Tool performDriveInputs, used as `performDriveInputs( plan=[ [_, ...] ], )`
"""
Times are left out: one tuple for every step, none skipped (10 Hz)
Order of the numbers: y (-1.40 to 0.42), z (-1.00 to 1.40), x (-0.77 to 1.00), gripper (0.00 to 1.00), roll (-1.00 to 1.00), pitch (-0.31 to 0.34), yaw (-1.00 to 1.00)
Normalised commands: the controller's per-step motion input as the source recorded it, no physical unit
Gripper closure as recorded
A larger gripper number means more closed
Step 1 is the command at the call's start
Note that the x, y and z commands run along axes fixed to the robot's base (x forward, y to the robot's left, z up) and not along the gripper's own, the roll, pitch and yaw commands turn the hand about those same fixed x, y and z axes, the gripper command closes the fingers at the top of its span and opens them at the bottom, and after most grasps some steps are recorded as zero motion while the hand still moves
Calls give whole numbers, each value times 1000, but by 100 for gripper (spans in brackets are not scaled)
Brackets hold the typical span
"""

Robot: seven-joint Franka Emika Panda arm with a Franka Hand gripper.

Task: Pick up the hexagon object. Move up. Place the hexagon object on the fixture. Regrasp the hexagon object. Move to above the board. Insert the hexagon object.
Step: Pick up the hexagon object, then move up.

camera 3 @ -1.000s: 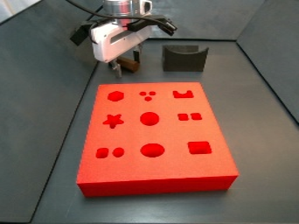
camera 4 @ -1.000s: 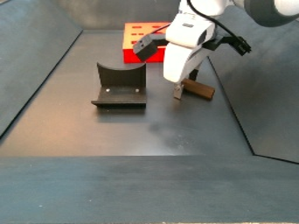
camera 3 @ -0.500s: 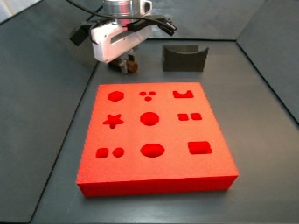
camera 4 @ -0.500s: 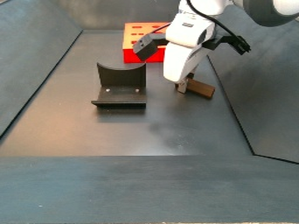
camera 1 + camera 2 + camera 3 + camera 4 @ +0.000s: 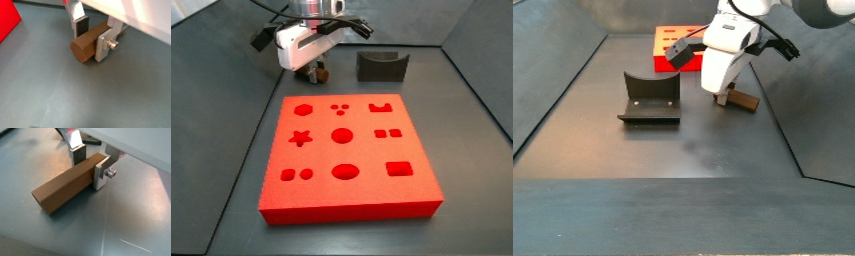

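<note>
While the board fills mid-floor with the fixture beyond its far edge, I see my gripper low on the floor beside it, plates clamped on the flat-lying hexagon object.

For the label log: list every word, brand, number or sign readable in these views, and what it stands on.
None can be read.
The board carries only shaped recesses, no lettering.
The hexagon object, the fixture and the gripper, down at the floor with its fingers on either side of the hexagon object, show no markings.
</note>
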Motion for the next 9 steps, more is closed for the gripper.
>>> performDriveInputs(
  plan=[
    [0,0,0,100,0,0,0],
    [0,0,0,100,0,0,0],
    [0,0,0,100,0,0,0],
    [0,833,0,100,0,0,0],
    [52,827,-35,100,9,13,3],
    [42,743,-61,100,8,40,-2],
    [28,590,-37,100,8,55,-10],
    [25,502,-25,100,8,62,-11],
    [18,306,-19,100,10,62,-12]
  ],
)
